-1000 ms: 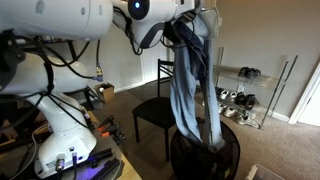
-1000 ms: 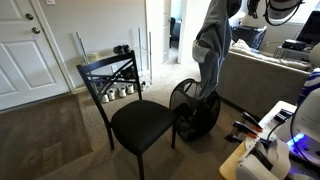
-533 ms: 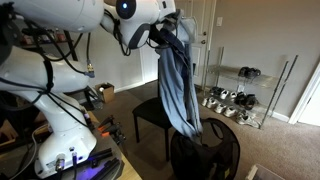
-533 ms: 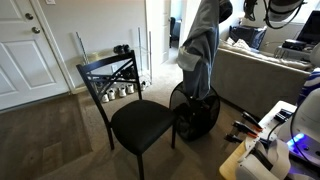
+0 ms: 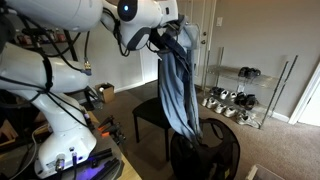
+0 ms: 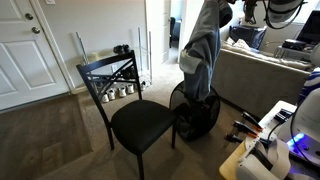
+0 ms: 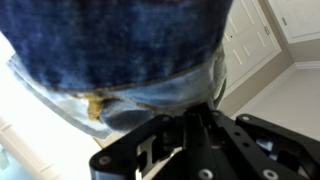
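My gripper (image 5: 168, 28) is raised high and shut on a pair of blue jeans (image 5: 178, 85). The jeans hang down from it, their lower end just above the black round basket (image 5: 218, 152). In an exterior view the jeans (image 6: 203, 50) hang over the basket (image 6: 196, 112), beside the black chair (image 6: 138, 120). In the wrist view the denim (image 7: 120, 45) fills the top of the picture, pinched between the closed black fingers (image 7: 185, 125).
A black chair (image 5: 150, 112) stands next to the basket. A wire shoe rack (image 5: 238, 95) is by the far wall. A grey sofa (image 6: 262, 75) is behind the basket. White doors (image 6: 28, 50) and a cluttered desk edge (image 6: 265, 145) are nearby.
My gripper has carried the jeans sideways toward the chair and lowered them a little. In the last half second it has kept moving.
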### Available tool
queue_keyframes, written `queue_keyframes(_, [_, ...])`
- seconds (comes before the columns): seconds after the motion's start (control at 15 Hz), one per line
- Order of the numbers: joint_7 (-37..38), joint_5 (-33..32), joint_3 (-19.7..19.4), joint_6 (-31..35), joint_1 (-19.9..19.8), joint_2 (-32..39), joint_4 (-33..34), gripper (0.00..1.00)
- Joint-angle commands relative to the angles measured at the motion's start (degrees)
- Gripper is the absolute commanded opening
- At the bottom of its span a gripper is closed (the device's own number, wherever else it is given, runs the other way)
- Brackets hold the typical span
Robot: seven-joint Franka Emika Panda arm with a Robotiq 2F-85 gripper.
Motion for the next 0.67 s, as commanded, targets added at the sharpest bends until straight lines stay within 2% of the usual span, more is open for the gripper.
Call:
queue_keyframes(0.0, [2.5, 3.3, -1.8, 1.0, 0.2, -2.5, 2.1, 0.01])
queue_keyframes(0.33, [3.5, 4.9, -5.7, 1.0, 0.8, -5.7, 4.2, 0.01])
queue_keyframes(0.6, [5.3, 5.8, -8.3, 1.0, 5.0, -7.0, 7.9, 0.01])
